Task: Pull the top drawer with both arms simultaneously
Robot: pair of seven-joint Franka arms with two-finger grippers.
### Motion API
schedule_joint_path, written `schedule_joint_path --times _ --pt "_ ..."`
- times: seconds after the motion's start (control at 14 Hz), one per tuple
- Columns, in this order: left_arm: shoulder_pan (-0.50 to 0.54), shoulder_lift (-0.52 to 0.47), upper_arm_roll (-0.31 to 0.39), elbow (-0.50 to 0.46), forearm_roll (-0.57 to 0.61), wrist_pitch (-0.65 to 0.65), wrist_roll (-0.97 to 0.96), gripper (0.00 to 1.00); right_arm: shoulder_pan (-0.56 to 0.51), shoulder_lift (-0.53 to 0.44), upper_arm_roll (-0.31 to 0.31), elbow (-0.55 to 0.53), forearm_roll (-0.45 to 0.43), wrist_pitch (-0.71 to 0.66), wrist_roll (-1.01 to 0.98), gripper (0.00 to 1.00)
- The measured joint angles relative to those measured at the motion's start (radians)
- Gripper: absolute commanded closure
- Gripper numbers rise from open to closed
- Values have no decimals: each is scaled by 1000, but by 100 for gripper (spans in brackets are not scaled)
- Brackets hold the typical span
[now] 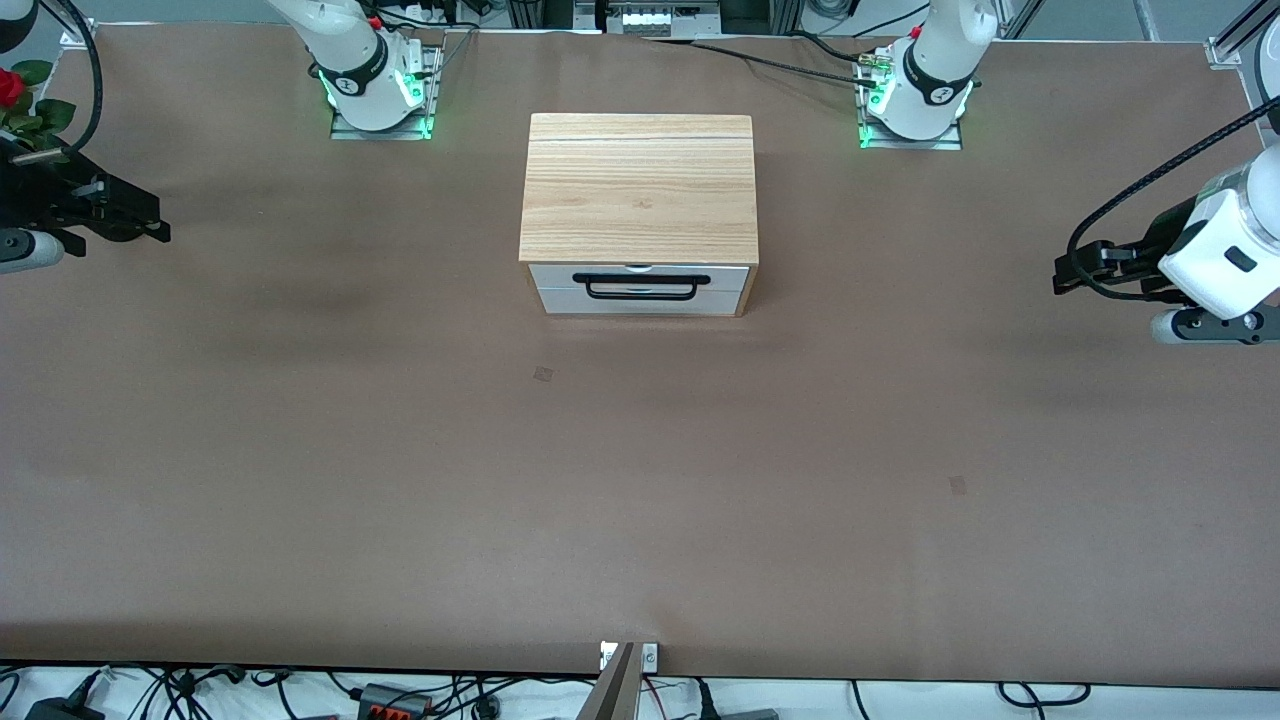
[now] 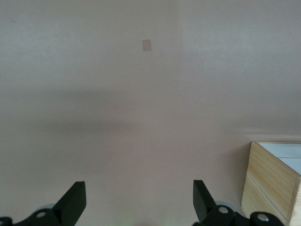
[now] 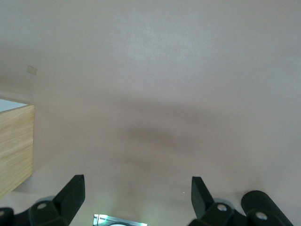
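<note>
Nothing is done yet: the top drawer (image 1: 640,278) sits closed in its cabinet (image 1: 640,190) (mid-table), while my left gripper (image 1: 1068,272) and right gripper (image 1: 150,225) hover well apart from it, fingers spread, holding nothing.

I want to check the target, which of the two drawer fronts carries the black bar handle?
The top drawer; its black bar handle hangs from it, across the plain lower front.

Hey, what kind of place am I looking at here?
Most likely a robotics lab: two white arms bolted along a brown-covered table, a small wooden cabinet with its top drawer shut, and loose cables along the table's edge.
</note>
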Motion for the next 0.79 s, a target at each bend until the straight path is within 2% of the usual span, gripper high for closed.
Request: schedule_joint_path --times 0.5,0.79 --pt "2 5 0 0 -13 0 1 0 6 6 14 8 -52 2 0 0" --pt "34 50 1 0 -177 -1 7 0 26 25 19 4 -51 -59 -10 0"
